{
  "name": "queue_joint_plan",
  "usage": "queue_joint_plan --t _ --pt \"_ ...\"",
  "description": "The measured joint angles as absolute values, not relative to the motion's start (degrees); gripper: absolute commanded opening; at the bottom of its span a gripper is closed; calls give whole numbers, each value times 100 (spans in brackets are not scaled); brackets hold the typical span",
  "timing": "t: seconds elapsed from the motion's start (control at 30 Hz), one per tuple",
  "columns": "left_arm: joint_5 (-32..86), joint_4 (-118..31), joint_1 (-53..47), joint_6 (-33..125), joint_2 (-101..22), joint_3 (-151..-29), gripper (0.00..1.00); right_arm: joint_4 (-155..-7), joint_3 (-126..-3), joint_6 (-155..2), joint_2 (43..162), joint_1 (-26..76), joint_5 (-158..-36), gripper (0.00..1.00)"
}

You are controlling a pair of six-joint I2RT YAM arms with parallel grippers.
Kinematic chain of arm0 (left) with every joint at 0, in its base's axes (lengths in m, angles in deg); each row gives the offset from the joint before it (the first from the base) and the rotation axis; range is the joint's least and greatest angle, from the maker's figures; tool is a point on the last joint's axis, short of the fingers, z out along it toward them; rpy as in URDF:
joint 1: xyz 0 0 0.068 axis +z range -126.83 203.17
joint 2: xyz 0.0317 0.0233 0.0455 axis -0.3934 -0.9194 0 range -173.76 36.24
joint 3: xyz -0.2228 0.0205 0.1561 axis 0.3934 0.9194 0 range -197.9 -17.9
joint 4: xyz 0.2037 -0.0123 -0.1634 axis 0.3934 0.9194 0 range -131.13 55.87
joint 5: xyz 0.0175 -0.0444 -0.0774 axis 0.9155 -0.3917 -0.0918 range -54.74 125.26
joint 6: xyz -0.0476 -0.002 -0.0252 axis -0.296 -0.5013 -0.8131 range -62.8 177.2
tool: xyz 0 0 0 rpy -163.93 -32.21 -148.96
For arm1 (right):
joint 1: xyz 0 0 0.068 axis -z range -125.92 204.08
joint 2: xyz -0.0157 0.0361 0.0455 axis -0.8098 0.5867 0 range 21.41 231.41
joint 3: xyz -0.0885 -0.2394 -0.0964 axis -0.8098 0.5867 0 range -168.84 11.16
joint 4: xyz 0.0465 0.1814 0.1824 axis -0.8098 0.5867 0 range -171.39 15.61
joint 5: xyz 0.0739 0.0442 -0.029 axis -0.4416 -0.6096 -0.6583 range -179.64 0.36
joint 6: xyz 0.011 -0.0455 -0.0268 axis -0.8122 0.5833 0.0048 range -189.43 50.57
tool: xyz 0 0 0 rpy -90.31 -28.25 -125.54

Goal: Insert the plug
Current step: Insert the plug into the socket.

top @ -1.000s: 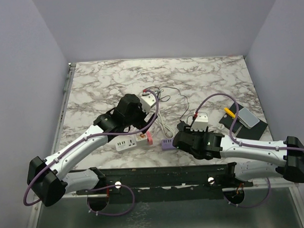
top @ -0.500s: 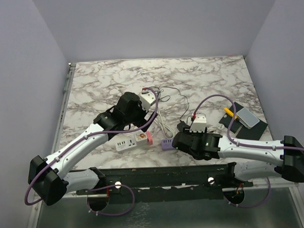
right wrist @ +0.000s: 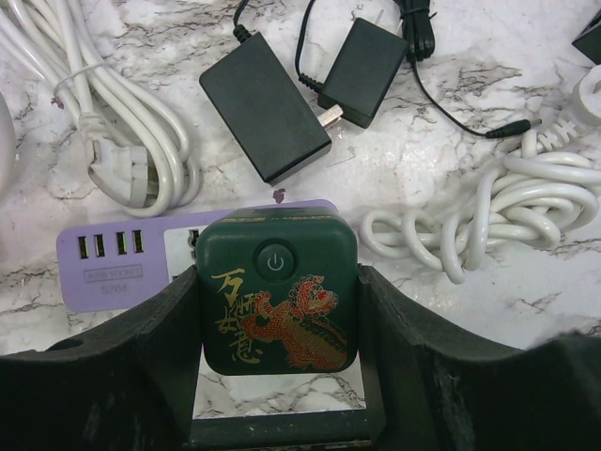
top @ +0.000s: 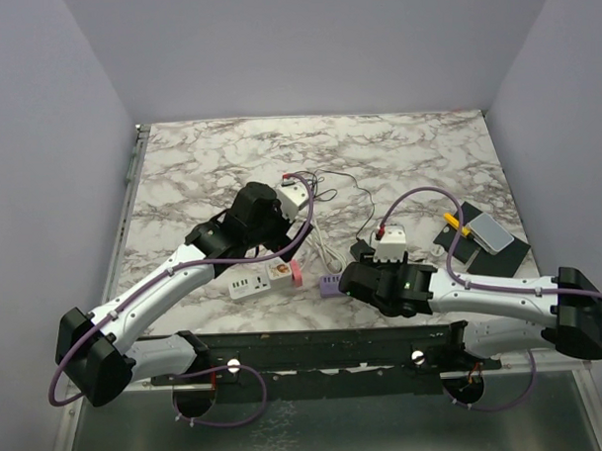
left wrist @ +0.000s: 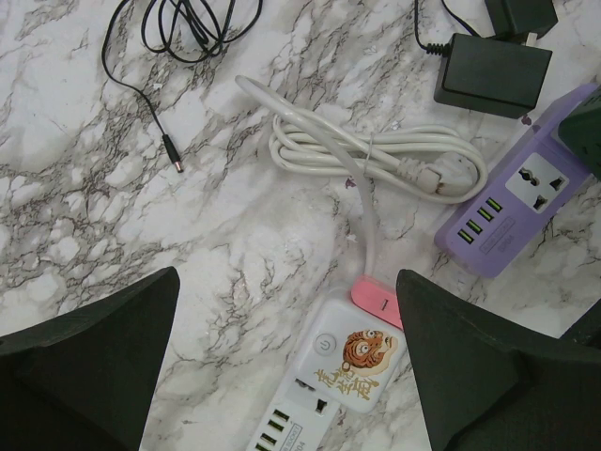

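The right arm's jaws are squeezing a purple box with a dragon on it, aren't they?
Not quite: the box with a dragon in the right arm's jaws is dark green, not purple. The purple thing is a power strip partly hidden by it. The right wrist view shows this.

I see the plug (right wrist: 362, 70), a small black adapter with bare metal prongs, lying flat and unplugged at upper centre of the right wrist view, and the purple power strip (right wrist: 113, 268), partly hidden by the dark green, dragon-printed box clamped at lower centre by the right gripper (right wrist: 278, 301).
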State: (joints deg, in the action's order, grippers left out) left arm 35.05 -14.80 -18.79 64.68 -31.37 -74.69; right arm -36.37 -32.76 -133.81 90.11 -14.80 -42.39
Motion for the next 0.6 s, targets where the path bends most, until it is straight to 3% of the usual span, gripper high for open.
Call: queue_joint_plan --t 0.6 --pt "3505 -1482 -1743 6468 -3194 -7747 99 -3797 -3189 -13422 9317 -1480 -4202 1"
